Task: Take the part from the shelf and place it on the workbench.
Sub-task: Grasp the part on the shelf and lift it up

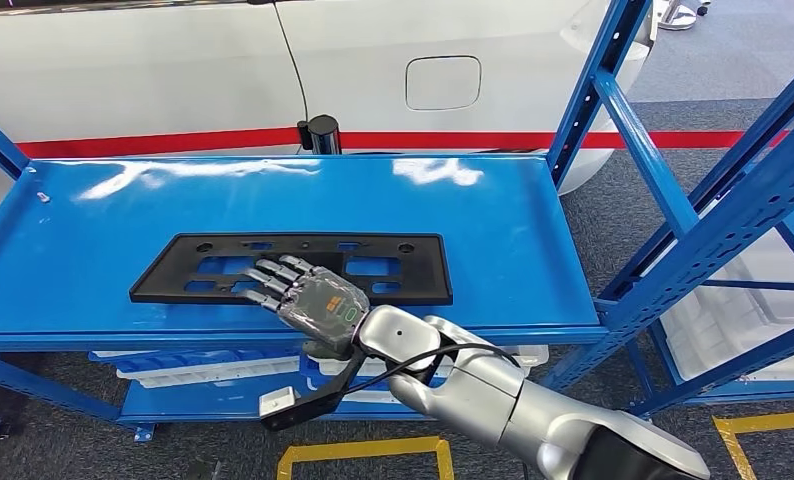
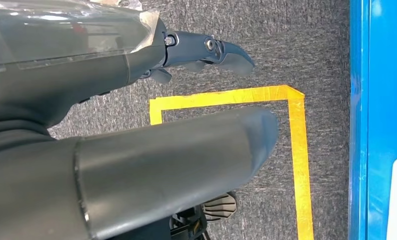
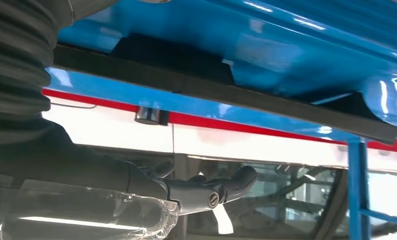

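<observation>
Right hand [image 1: 308, 296], fingers spread, hovers above the perforated black plastic part [image 1: 403, 268] on the glossy blue shelf [image 1: 503, 215].

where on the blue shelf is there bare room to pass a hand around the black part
Bare blue shelf lies left of the black part, behind it toward the white car, and right toward the upright post. The front edge is crowded by the right hand.
</observation>
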You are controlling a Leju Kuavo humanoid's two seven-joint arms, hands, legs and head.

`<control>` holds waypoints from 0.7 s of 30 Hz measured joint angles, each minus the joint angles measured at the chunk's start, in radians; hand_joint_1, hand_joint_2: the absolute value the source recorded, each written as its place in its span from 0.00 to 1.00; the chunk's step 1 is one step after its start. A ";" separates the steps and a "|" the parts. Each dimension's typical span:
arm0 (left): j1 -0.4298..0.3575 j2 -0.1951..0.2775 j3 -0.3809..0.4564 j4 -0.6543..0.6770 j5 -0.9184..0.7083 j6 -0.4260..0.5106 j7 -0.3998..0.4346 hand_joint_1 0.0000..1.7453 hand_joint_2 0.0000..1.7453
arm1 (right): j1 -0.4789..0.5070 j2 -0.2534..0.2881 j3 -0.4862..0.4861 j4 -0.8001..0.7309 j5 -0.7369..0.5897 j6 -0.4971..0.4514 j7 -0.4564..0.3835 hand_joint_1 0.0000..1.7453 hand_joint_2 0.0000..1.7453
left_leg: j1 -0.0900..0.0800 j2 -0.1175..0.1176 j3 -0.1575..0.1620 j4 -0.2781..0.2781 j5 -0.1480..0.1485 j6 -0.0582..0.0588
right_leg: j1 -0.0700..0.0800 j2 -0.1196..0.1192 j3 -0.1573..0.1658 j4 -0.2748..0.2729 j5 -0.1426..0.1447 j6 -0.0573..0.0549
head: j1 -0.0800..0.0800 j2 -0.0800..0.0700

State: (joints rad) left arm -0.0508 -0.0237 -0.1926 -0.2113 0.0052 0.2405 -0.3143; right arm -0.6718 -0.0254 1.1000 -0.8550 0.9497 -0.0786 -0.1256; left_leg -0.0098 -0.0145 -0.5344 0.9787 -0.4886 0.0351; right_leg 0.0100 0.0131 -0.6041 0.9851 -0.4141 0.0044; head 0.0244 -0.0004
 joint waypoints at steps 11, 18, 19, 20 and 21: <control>0.000 0.000 -0.003 0.000 -0.003 -0.006 0.000 0.00 0.00 | 0.007 -0.004 -0.012 0.053 0.000 -0.007 0.004 0.00 1.00 | 0.000 0.000 0.000 0.000 0.000 0.000 | 0.000 0.000 0.000 0.000 0.000 0.000 | 0.000 0.000; -0.001 0.002 -0.017 0.000 0.000 -0.011 0.001 0.00 0.00 | 0.012 -0.008 -0.028 0.088 -0.001 -0.052 0.023 0.00 1.00 | 0.000 0.000 0.000 0.000 0.000 0.000 | 0.000 0.000 0.000 0.000 0.000 0.000 | 0.000 0.000; -0.001 0.002 -0.017 0.000 0.002 -0.011 0.001 0.00 0.00 | 0.012 -0.008 -0.030 0.094 -0.001 -0.059 0.028 0.00 1.00 | 0.000 0.000 0.000 0.000 0.000 0.000 | 0.000 0.000 0.000 0.000 0.000 0.000 | 0.000 0.000; -0.001 0.002 -0.018 0.000 0.003 -0.011 0.001 0.00 0.00 | 0.013 -0.008 -0.031 0.099 0.000 -0.067 0.033 0.00 1.00 | 0.000 0.000 0.000 0.000 0.000 0.000 | 0.000 0.000 0.000 0.000 0.000 0.000 | 0.000 0.000; -0.001 0.002 -0.019 0.000 0.004 -0.011 0.001 0.00 0.00 | 0.014 -0.008 -0.033 0.104 0.001 -0.076 0.040 0.00 1.00 | 0.000 0.000 0.000 0.000 0.000 0.000 | 0.000 0.000 0.000 0.000 0.000 0.000 | 0.000 0.000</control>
State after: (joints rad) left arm -0.0516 -0.0217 -0.2119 -0.2113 0.0094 0.2293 -0.3131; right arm -0.6581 -0.0337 1.0665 -0.7510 0.9509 -0.1541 -0.0860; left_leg -0.0098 -0.0144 -0.5342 0.9788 -0.4886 0.0351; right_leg 0.0100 0.0131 -0.6041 0.9851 -0.4141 0.0044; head 0.0244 -0.0004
